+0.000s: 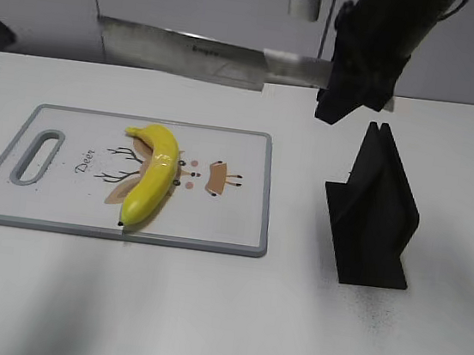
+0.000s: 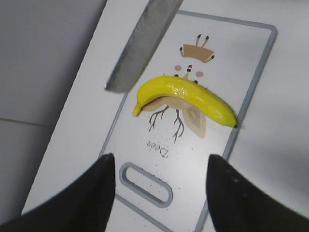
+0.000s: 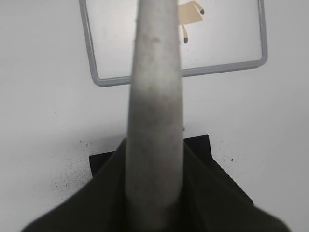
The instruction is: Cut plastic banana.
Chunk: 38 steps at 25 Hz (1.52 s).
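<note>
Black knife stand (image 1: 373,213) sits nearest in the exterior view, on the white surface (image 1: 219,323), empty slot up top, well right of the cutting board (image 1: 239,230).

Right end effector (image 1: 362,72) is clamped on the knife (image 1: 192,53) handle; the right wrist view shows the handle running straight out of the grip, w/ the blade held upright and high, back of the board and apart from everything. Left end effector (image 2: 159,188) is spread wide, nothing in it, hovering over the board's handle-slot end.

Step in hand, as I read it: bring the blade over the fruit & keep it edge-down. To do it well: keep the blade vertical, line it square across the banana's (image 1: 153,174) middle, not along its length, then press straight down. Left could pin one end so the curved body doesn't roll; keep its fingers (image 2: 91,188) clear of the cut line.

Banana: glossy yellow plastic, curved, small dark tip at the near end. Lies flat on the board, roughly mid-board over the deer print, near tip about at the front rim. Likely slippery & light.
</note>
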Available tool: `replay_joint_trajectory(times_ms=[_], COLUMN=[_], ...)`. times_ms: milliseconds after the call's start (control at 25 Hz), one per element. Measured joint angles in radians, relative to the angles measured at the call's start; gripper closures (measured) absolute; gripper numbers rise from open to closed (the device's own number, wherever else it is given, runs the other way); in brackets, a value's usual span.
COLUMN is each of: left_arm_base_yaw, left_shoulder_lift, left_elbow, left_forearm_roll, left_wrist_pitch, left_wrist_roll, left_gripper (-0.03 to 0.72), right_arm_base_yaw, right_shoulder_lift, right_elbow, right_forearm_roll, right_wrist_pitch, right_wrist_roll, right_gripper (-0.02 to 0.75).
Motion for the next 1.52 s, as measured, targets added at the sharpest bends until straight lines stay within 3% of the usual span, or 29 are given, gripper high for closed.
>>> replay_joint_trajectory(times_ms=[160,440,720,840,1000,1080,1400,1520], left_arm_base_yaw=[-0.05,-0.058,-0.058,-0.057,-0.057,-0.057,-0.057,-0.057], left_shoulder_lift=[0.118,0.329,0.409,0.424,0.434,0.436,0.426,0.382], left_elbow=[-0.053,-0.207,-0.236,-0.236,-0.236,-0.236,-0.236,-0.236], left_forearm_roll=[0.002,0.004,0.034,0.041,0.043,0.043,0.045,0.045], left_wrist_pitch=[-0.031,-0.016,-0.044,-0.08,-0.11,-0.117,-0.081,-0.03], left_wrist_roll=[0.041,0.045,0.046,0.047,0.048,0.048,0.048,0.048], left_gripper=[0.113,0.12,0.198,0.28,0.525,0.589,0.672,0.668], right_arm_base_yaw=[0.01,0.049,0.05,0.05,0.05,0.05,0.05,0.05], right_shoulder_lift=[0.055,0.142,0.175,0.175,0.175,0.175,0.181,0.183], right_elbow=[-0.025,-0.159,-0.263,-0.265,-0.265,-0.265,-0.265,-0.265], right_forearm_roll=[0.007,0.015,0.04,0.046,0.046,0.048,0.051,0.051], right_wrist_pitch=[-0.001,-0.002,-0.013,-0.028,-0.028,-0.028,-0.028,-0.028], right_wrist_roll=[-0.048,-0.057,-0.085,-0.087,-0.09,-0.093,-0.094,-0.088], right_gripper=[0.553,0.553,0.553,0.553,0.553,0.553,0.553,0.553])
